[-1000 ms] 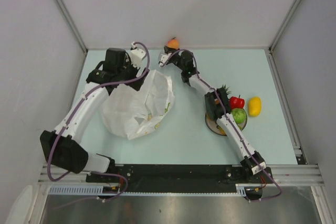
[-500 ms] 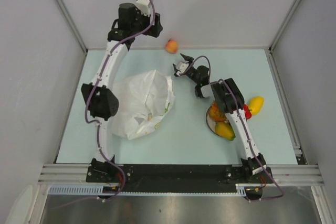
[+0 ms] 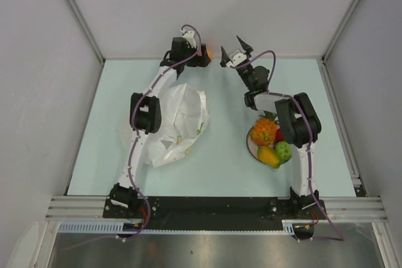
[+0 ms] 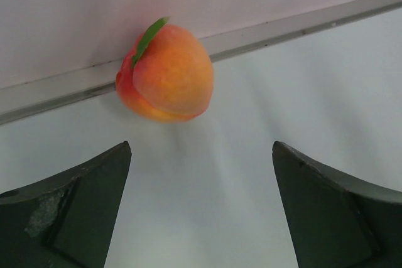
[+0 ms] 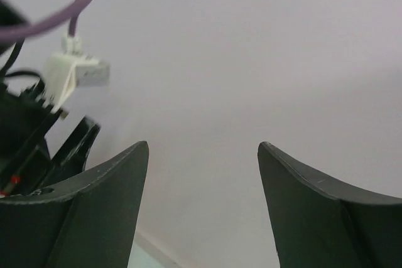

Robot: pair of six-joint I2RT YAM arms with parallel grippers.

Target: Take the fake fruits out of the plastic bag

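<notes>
Seeing peach [image 4: 166, 73] just ahead of left pincer [image 4: 201, 149] (released, empty), slightly left of centre, against far edge of bench [image 3: 226, 167]; right pincer [image 5: 202, 149] released too, farther off.

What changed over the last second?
The right fingers rose away from the peach by the far wall and opened. The left fingers swung from the plastic bag to just short of the peach, open. Bag and plate stayed put.
</notes>
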